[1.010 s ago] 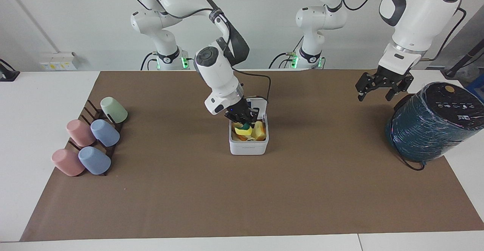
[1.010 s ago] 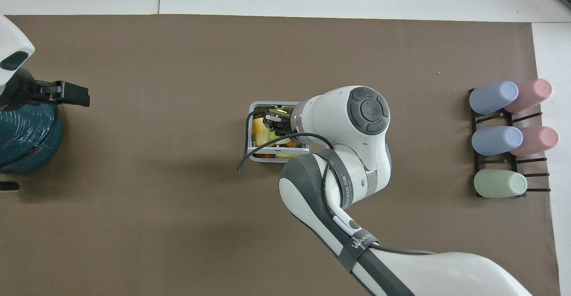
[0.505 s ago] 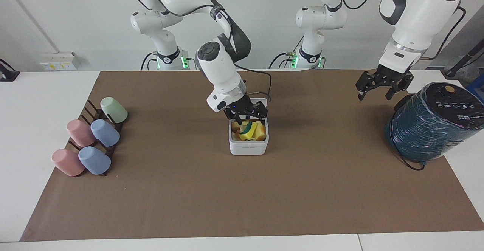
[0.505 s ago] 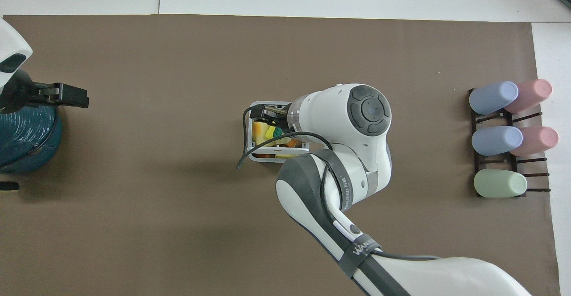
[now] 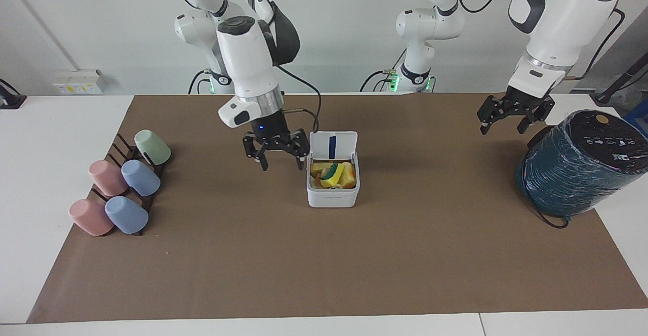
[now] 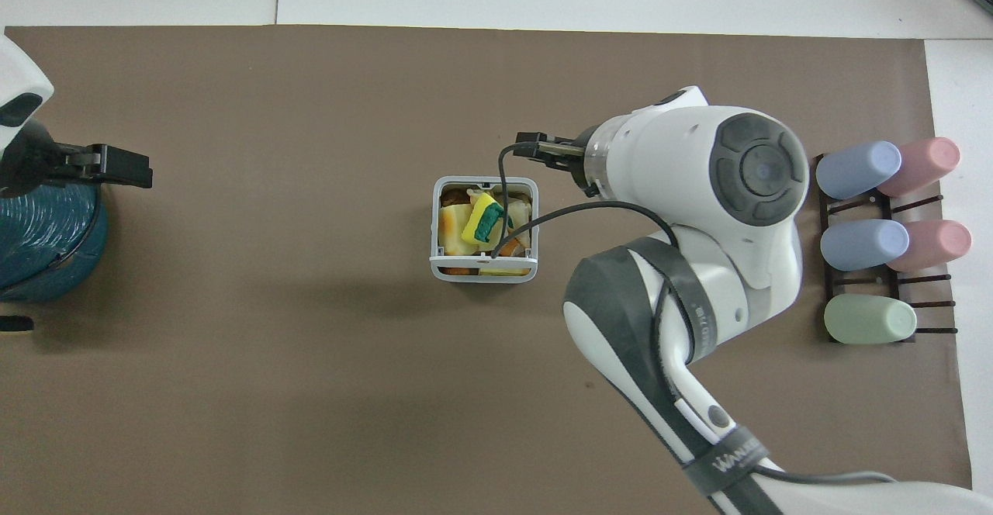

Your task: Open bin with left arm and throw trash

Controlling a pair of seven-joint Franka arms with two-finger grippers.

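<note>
The white bin [image 5: 332,197] stands mid-mat with its lid [image 5: 340,142] upright, blue strip showing. Inside lie the trash scraps: a yellow-and-green sponge bit [image 5: 332,173] on top, with pale yellow and orange pieces around it. The bin [image 6: 434,229] and the sponge bit [image 6: 482,219] also show from overhead. My right gripper [image 5: 280,162], on the arm with the blue wrist light, hangs open and empty over the mat beside the bin, toward the right arm's end. My left gripper [image 5: 502,125] is open and empty in the air beside the teal cylinder, and it shows in the overhead view [image 6: 116,167].
A big dark teal wrapped cylinder [image 5: 577,169] lies at the left arm's end of the mat. A dark rack with several pastel cups [image 5: 124,184] sits at the right arm's end. The right arm's black cable [image 6: 543,216] hangs across the bin in the overhead view.
My right gripper let go of the sponge bit in the bin, rose out, and swung toward the right arm's end. The left arm has not moved.
</note>
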